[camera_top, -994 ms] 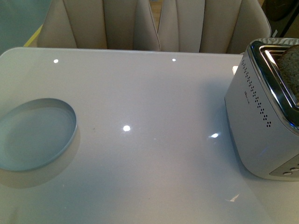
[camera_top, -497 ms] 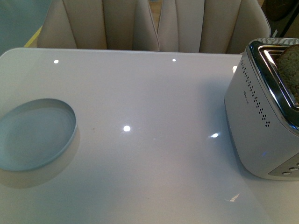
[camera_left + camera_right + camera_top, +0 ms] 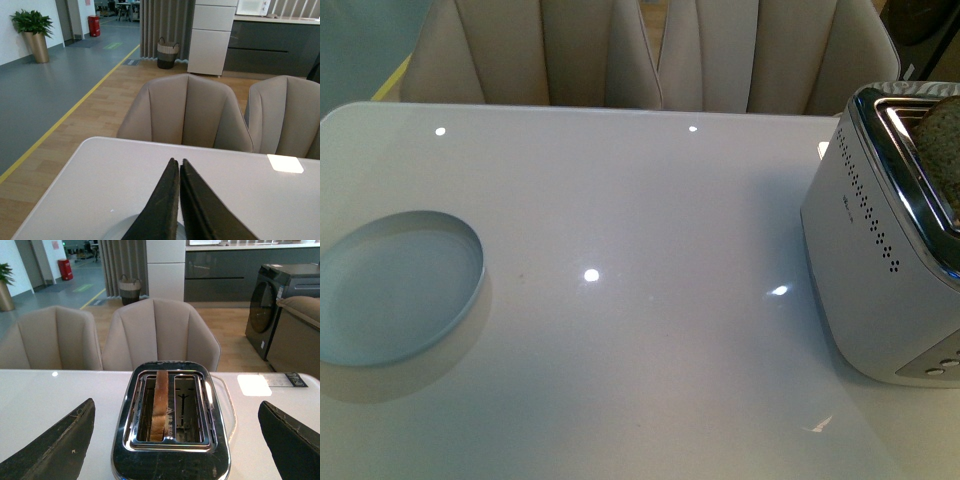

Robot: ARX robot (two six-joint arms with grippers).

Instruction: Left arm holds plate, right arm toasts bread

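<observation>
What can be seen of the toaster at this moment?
The toaster is a two-slot model with a pale matte body, rows of small vent holes on its side and a shiny chrome top. It stands upright on the white table, at its right edge in the front view. One slice of bread stands on edge in one slot, its top poking out; the other slot is empty. The right gripper is spread wide over it, touching nothing.
</observation>
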